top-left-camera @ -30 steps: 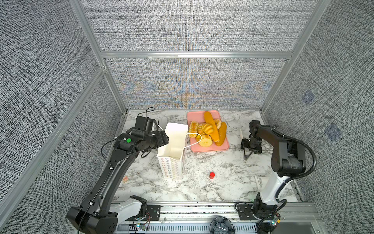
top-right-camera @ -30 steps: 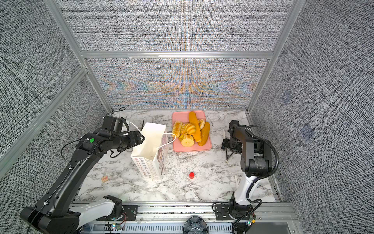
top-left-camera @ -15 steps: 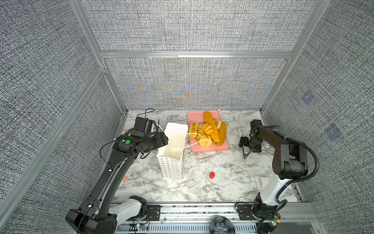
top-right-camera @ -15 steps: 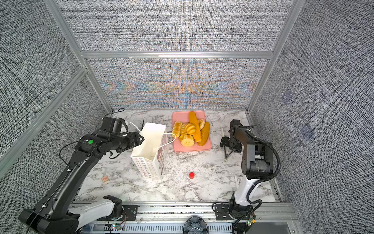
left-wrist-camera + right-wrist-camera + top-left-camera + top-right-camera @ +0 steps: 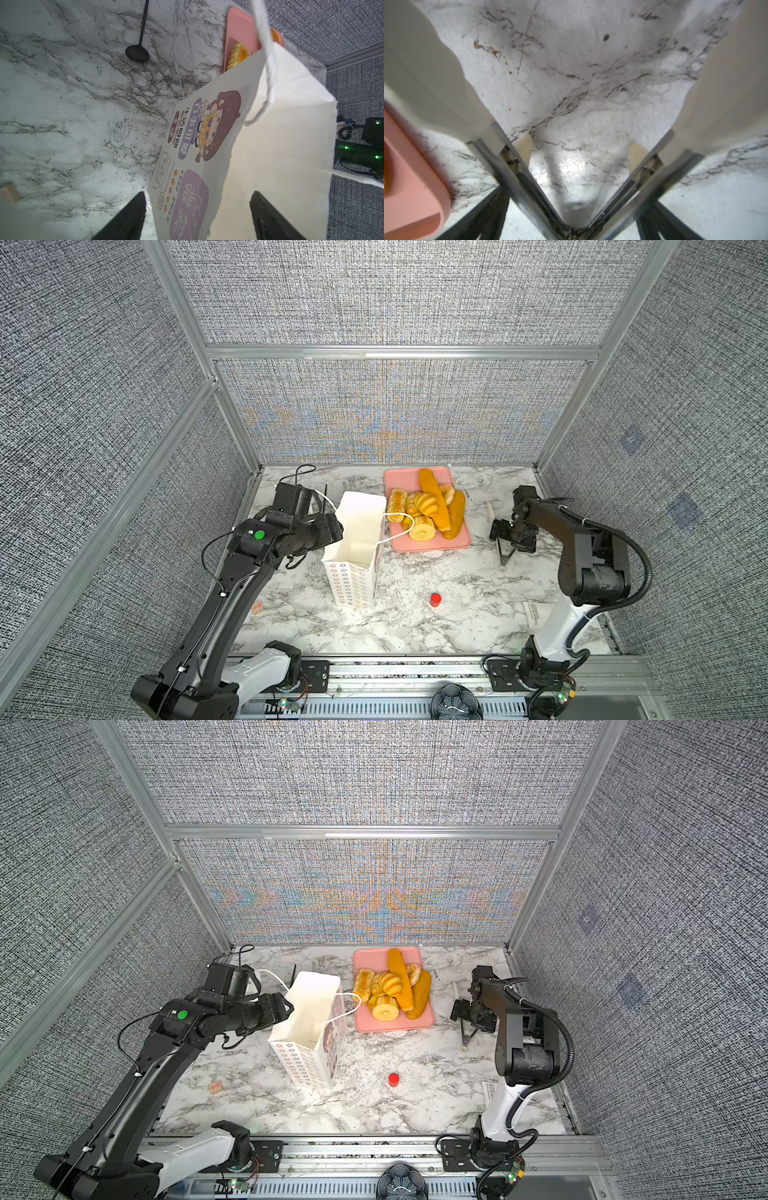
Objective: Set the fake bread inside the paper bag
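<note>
Marble table point(image 5: 415, 626): fake bread point(image 5: 428, 506) heaped on pink tray point(image 5: 397, 479); left jaws open at paper bag point(image 5: 357, 522); right jaws open

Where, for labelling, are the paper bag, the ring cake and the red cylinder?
paper bag point(image 5: 352, 585): in a top view, on its ring-printed narrow side.
ring cake point(image 5: 422, 536): in a top view, on its near rim.
red cylinder point(image 5: 435, 598): in a top view, on its top face.

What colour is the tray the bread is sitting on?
Pink. The tray shows best in a top view.
</note>
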Available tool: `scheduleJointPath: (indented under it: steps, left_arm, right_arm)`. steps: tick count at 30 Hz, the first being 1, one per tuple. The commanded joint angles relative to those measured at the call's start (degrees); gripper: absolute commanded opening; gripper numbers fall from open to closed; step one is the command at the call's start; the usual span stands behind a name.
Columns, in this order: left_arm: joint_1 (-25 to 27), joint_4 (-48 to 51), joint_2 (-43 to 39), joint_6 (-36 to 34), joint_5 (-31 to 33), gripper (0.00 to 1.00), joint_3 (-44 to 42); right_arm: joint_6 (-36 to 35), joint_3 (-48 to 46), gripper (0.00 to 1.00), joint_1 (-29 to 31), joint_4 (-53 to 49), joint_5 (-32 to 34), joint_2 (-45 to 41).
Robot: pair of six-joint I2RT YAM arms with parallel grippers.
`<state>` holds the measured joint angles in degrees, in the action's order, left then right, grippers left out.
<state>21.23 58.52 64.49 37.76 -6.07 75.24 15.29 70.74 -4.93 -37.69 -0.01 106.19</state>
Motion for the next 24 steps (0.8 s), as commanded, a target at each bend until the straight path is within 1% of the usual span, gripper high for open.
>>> scheduleJointPath:
  steps: [1,12,24]
  left_arm:
    - [-0.1,0.9,-0.1,-0.1,0.3,0.8,0.2]
    - [-0.1,1.7,-0.2,-0.1,0.4,0.8,0.3]
    - [-0.1,2.9,0.2,-0.3,0.8,0.8,1.3]
  right_arm:
    - [-0.5,-0.1,0.94,0.1,0.9,1.4,0.1]
    - [-1.6,1.7,0.96,0.4,0.5,3.0,2.1]
    - [-3.4,2.7,0.9,0.8,0.6,4.0,4.6]
